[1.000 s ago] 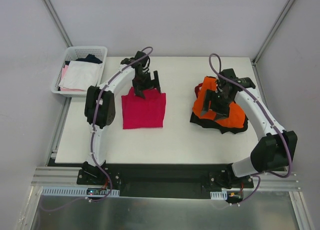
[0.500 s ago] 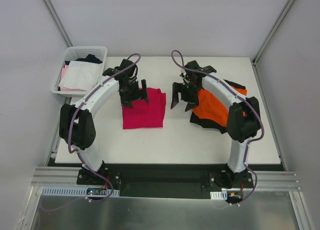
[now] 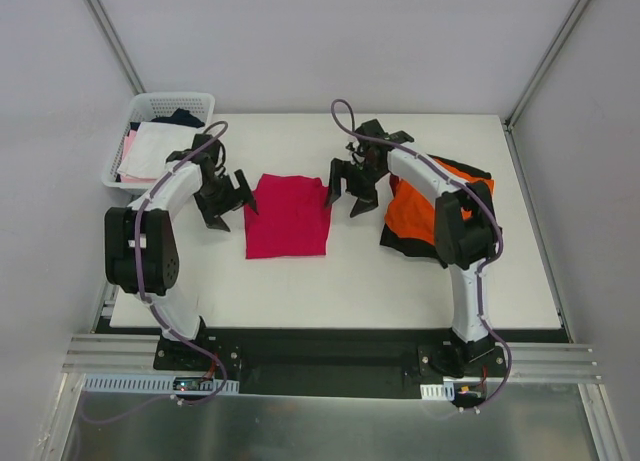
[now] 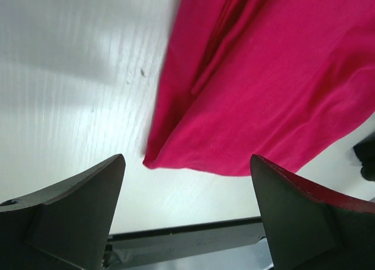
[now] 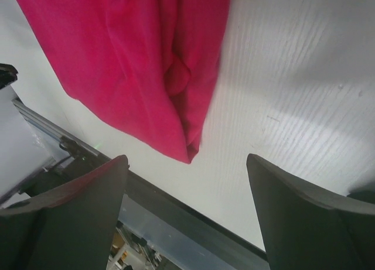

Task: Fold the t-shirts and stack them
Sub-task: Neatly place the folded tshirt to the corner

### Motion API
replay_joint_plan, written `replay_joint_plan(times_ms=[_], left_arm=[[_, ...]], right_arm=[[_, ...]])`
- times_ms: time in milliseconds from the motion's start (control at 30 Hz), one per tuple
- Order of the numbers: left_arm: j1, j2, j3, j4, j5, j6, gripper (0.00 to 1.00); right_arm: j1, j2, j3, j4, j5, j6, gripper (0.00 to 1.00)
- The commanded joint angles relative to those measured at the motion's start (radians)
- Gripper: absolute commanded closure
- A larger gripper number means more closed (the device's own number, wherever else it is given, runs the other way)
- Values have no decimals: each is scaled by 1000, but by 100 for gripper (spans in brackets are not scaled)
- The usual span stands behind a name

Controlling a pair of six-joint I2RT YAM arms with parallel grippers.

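Observation:
A folded crimson-magenta t-shirt (image 3: 289,216) lies flat mid-table; it also fills the top of the left wrist view (image 4: 275,77) and the right wrist view (image 5: 140,65). My left gripper (image 3: 226,202) hovers open just off its left edge, with nothing between the jaws. My right gripper (image 3: 349,193) hovers open just off its upper right corner, also holding nothing. A bright orange t-shirt (image 3: 430,209) lies crumpled at the right on top of a black t-shirt (image 3: 408,244); the right arm crosses over them.
A white mesh basket (image 3: 154,110) with white, pink and dark garments sits off the table's back left corner. Bare white tabletop (image 3: 350,281) runs along the front. Metal frame rails stand at the table's near edge.
Both grippers have come off the cloth and moved left: the left slid leftwards off the magenta shirt, and the right swung left from the orange pile to the magenta shirt's right corner.

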Motion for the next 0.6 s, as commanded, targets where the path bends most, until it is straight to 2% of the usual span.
replay_joint_plan(times_ms=[0,167,567], left_arm=[[66,-41,-44,90,69,6,11],[119,-21,-121,198,132,-11,11],[130,65,-185,344,212,-28,10]], right_arm=[[-29,-26,-28,102,-25,92,14],[-48,-10,-67,181,-56,146,14],[-46,68,-99,306,-105,235,14]])
